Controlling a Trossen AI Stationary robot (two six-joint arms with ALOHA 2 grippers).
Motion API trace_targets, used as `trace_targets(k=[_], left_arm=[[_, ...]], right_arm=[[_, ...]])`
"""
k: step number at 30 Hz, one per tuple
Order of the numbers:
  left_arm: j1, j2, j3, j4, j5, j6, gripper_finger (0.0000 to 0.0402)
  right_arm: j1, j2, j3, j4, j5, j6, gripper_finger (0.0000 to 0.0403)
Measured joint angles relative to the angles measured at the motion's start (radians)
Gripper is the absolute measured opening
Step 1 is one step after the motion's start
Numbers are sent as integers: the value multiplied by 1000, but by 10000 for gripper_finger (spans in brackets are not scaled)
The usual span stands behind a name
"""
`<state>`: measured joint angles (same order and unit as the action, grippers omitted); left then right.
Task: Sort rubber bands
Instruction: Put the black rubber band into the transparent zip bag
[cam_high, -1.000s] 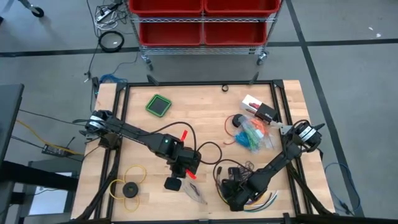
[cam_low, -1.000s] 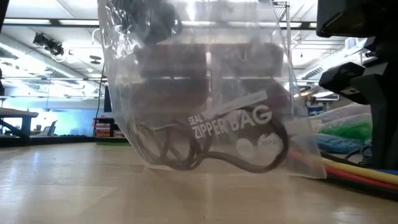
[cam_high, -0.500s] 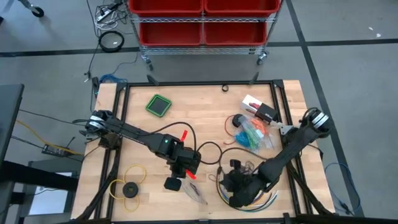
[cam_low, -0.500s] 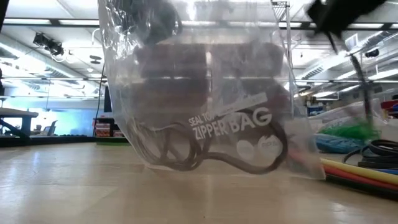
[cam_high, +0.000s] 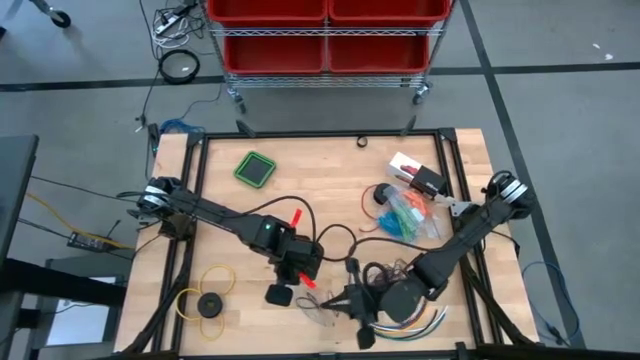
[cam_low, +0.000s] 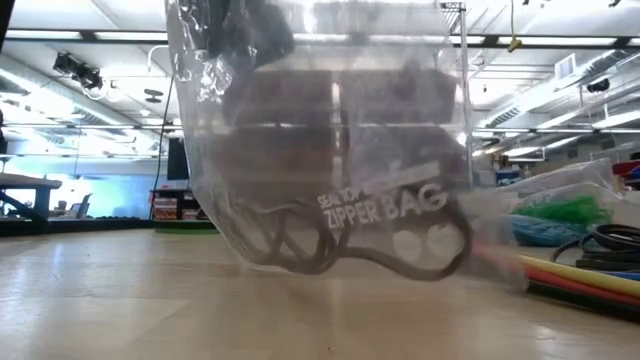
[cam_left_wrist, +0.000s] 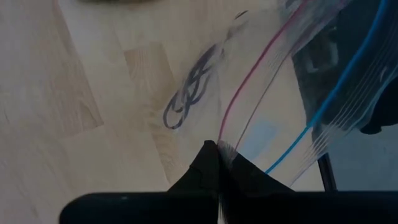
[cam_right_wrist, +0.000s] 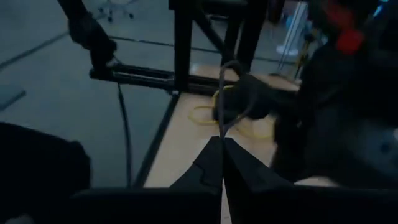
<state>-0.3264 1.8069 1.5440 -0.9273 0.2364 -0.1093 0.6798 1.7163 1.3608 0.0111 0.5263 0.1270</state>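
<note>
While left gripper (cam_left_wrist: 219, 163) pinches zipper bag (cam_low: 330, 150) edge shut-tight, holding it up near table's front middle, right gripper (cam_right_wrist: 222, 158) sits just beside bag's open side, fingers clamped on thin dark rubber band (cam_right_wrist: 231, 93). Dark bands (cam_left_wrist: 189, 93) already lie inside bag. Bag mouth lies toward left arm from right gripper, so I'd guess band goes in sideways. Blue and green bunches (cam_high: 407, 217) wait behind, nearer right arm
</note>
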Motion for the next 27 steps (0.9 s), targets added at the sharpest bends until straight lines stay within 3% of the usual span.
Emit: trace_targets(k=[11, 20, 27], left_arm=[[0, 0, -3, 12, 12, 0, 1], [0, 0, -17, 19, 13, 0, 1], [6, 0, -17, 19, 16, 0, 1]], right_arm=[[-57, 133, 73, 97, -35, -143, 0], [-49, 134, 75, -8, -62, -41, 0], [-3, 134, 74, -30, -5, -52, 0]])
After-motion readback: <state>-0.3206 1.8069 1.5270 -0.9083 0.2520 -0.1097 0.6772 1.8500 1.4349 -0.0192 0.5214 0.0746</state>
